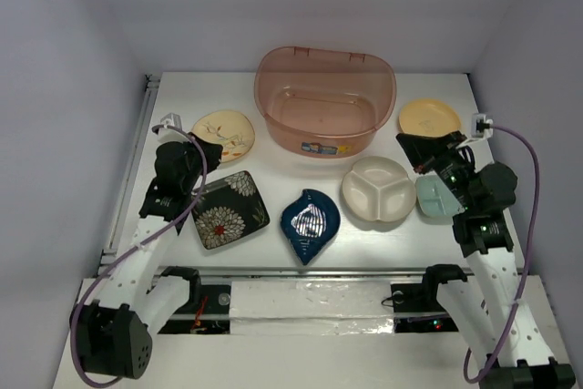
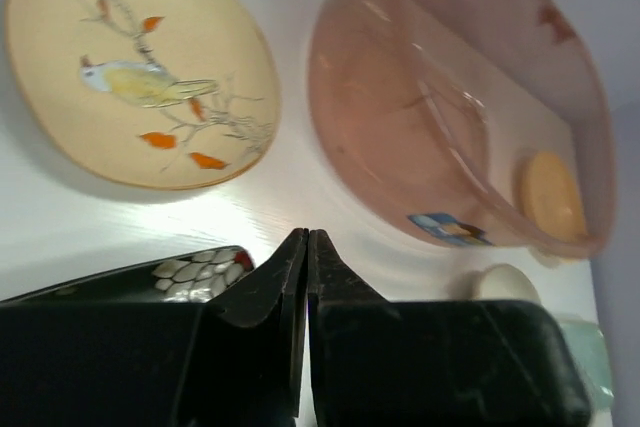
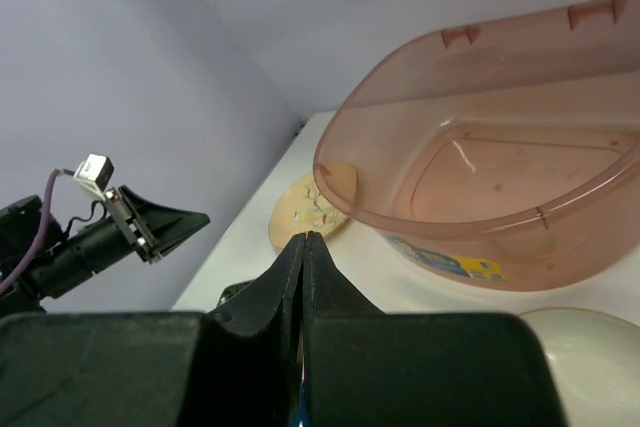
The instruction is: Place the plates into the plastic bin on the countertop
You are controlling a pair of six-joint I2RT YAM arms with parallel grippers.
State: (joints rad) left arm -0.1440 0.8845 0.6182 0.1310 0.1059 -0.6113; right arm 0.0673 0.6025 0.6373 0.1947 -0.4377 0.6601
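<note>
Plastic bin (image 1: 321,105): stands on the white counter (image 1: 282,179), sticker on its near wall; all six plates lie outside it.
Cream plate (image 1: 224,135): just left of the bin, bird-and-branch drawing face up.
Black square plate (image 1: 227,209): in front of the bin and to its left, nearer the arms than the cream plate.
Blue leaf plate (image 1: 310,222): straight in front of the bin.
White three-section plate (image 1: 379,189): in front of the bin's right end.
Pale green plate (image 1: 435,198): further right of the bin than the white one, partly under the right arm.
Yellow plate (image 1: 428,118): just right of the bin.
Left claw (image 2: 307,247): closed, fingers pressed together on nothing, left of the bin by the cream plate's near edge.
Right claw (image 3: 303,247): closed, fingers together, right of the bin, on the near side of the yellow plate.
</note>
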